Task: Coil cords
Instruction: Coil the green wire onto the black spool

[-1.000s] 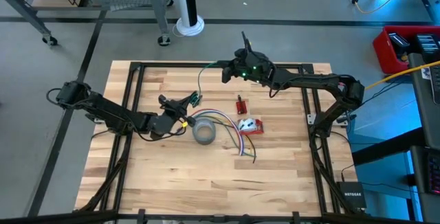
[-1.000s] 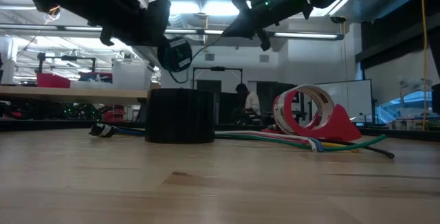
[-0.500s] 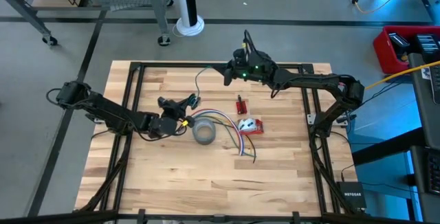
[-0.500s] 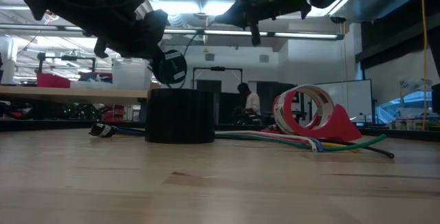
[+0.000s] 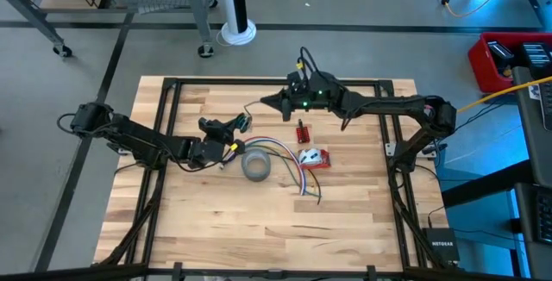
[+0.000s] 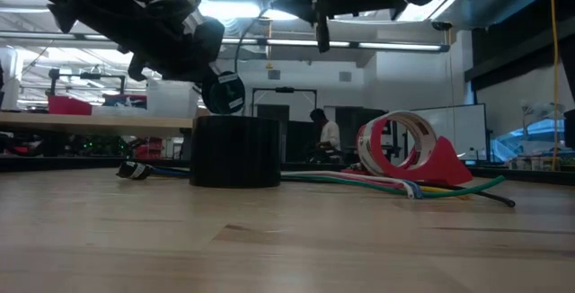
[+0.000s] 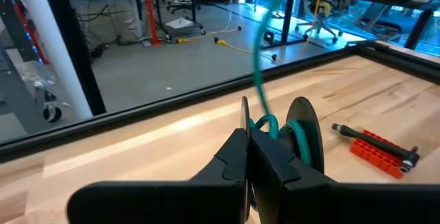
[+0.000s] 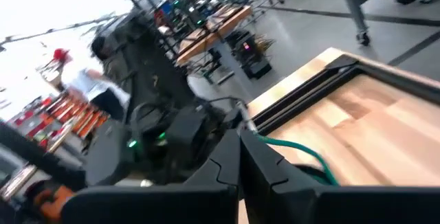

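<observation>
Wooden table [image 5: 190, 229] w/ a black frame fills the middle, both dark arms reaching in over it.

Left arm comes in from the left edge; left gripper [image 5: 235, 124] is up off the table, just left of centre. In its wrist view the fingers [image 7: 237, 159] are pressed together, clenched on the rim of the spool wound with the green cord [image 7: 265, 80], which loops round beside a dark disc right at the tips and then runs up and away.

Right arm reaches from the right side; right gripper [image 5: 269, 101] sits up-right of the left one, near but apart. Its fingers [image 8: 230, 165] also look clamped tight w/ the cord [image 8: 302, 155] running out from them across the wood. So the cord [image 5: 253, 109] is strung in the air btwn the two grippers, its spool in the left one, its end in the right, off the table. From table height a thin dark line [image 6: 241, 48] arcs btwn them overhead.

Just below-right of the left gripper: grey tape roll [image 5: 256, 166], lying flat on the table. Further right of it, a red tape dispenser [image 5: 315, 158] w/ a whitish roll, and a fan of coloured wires [image 5: 289, 165] btwn roll and dispenser, ends trailing toward the near edge. Below the right gripper, small red comb-like block [image 5: 302, 132], flat on the wood.

Low view: a person [image 6: 323, 136] stands far back in the room, beyond the table.
</observation>
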